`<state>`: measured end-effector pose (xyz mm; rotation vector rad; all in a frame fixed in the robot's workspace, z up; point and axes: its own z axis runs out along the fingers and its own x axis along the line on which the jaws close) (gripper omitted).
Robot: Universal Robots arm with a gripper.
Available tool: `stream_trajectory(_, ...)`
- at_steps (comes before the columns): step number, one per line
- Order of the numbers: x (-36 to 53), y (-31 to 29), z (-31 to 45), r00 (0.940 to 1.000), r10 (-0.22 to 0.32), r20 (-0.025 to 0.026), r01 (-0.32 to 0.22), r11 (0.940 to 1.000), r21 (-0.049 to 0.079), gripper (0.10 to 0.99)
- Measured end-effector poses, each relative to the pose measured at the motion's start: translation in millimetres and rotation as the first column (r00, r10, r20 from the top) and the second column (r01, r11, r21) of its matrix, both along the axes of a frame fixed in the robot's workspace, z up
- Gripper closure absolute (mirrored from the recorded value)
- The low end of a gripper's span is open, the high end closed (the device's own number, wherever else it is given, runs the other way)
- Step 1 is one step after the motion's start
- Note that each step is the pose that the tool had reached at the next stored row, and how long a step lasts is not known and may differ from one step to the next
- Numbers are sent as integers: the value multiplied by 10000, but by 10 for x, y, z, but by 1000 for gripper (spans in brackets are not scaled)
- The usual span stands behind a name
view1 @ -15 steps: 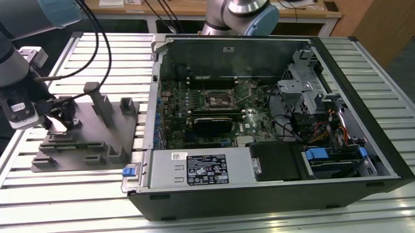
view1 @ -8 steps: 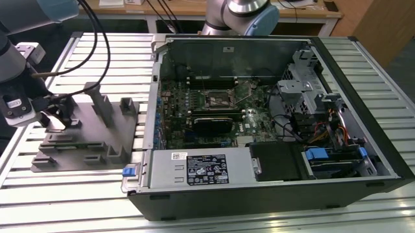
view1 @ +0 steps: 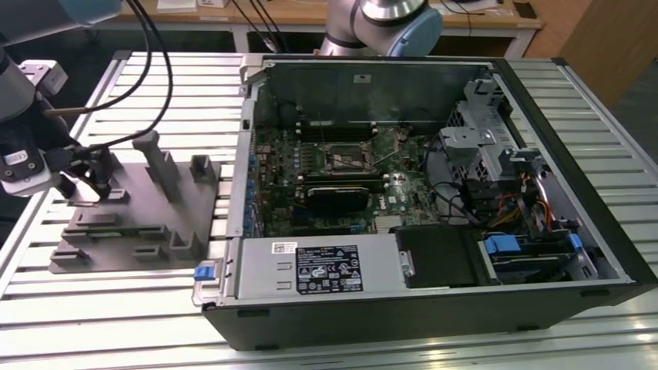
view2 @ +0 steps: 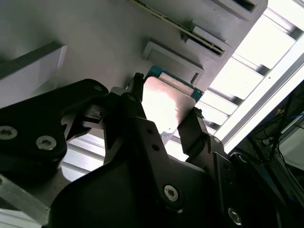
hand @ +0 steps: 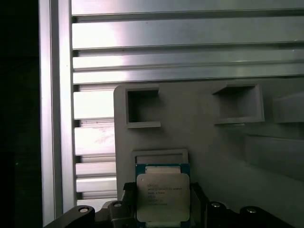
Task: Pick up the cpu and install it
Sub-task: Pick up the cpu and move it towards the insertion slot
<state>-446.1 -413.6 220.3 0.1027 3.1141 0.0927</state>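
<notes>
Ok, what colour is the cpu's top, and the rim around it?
Silvery-white metal top on the cpu, with a blue-green rim; clearest in the first wrist view.

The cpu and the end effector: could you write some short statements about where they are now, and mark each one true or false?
1. The cpu is between the fingers of the end effector. True.
2. The cpu is seated in the motherboard socket. False: the socket is inside the computer case, and the cpu is at the grey fixture outside it.
3. The computer case is open, with its inside showing. True.
4. The end effector reaches into the computer case. False: it is at the grey fixture, on the exterior view's left of the case.
5. The cpu's metal top faces the camera in the first wrist view. True.
</notes>
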Motion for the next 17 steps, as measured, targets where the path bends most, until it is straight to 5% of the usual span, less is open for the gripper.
stream_trajectory(17, 0, 0, 261, 10000, 0, 0, 0, 10000, 0, 545)
